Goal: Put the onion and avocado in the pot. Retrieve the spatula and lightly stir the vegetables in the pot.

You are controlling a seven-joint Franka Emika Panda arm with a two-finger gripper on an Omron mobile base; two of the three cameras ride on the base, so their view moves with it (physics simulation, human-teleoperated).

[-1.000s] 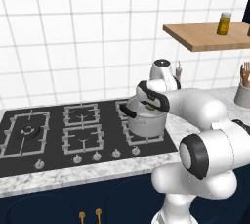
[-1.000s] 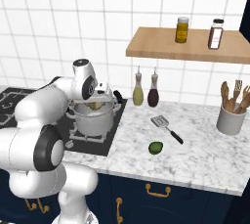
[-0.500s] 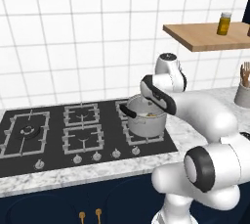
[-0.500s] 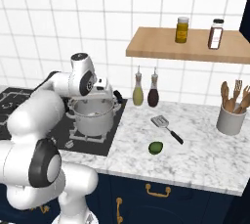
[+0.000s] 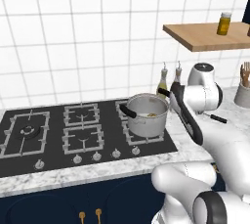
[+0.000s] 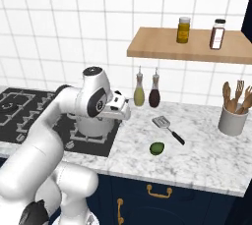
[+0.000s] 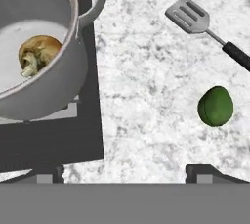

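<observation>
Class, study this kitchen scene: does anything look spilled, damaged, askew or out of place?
Nothing stands out. The onion lies inside the upright pot on the stove. The avocado and spatula lie apart on the marble counter, with nothing spilled or broken.

Gripper (image 6: 124,112) off pot (image 5: 146,115), twd avocado (image 6: 157,148)

The white arm is bending up from the base and folding at the elbow, the forearm reaching forward; the gripper (image 7: 124,171) is pointing downward, its two dark fingertips (image 7: 205,171) standing wide apart, gripping nothing.
</observation>
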